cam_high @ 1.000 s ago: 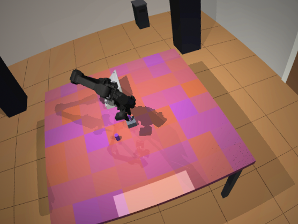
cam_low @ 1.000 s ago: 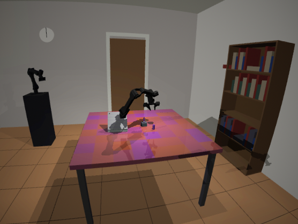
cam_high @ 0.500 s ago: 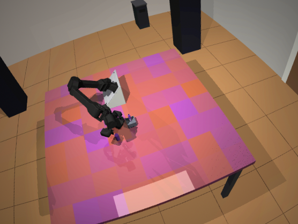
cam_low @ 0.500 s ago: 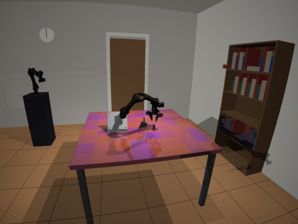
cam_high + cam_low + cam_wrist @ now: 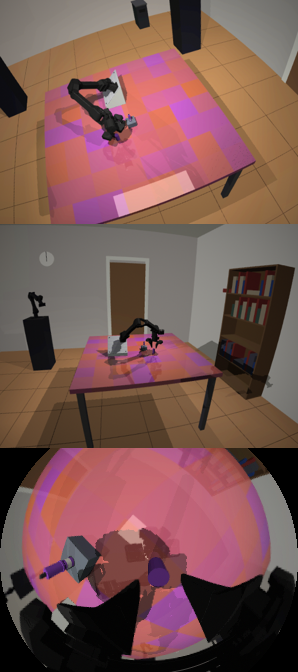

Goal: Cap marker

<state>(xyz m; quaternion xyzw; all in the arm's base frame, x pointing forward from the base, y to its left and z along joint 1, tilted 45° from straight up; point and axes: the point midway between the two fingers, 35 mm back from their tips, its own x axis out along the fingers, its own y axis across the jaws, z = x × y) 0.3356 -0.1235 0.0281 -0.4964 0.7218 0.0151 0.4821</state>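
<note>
On the pink, purple and orange checkered table, the black jointed robot arm reaches from its pale grey base plate down toward the tabletop. In the wrist view, going left to right, the small grey holder block sits at the left with the purple marker standing in it, uncapped. Near it to the right stands the short purple cap, upright on the table, just above the gap between the two dark fingers. The gripper is about half open with nothing between the fingers; the cap is not yet gripped.
</note>
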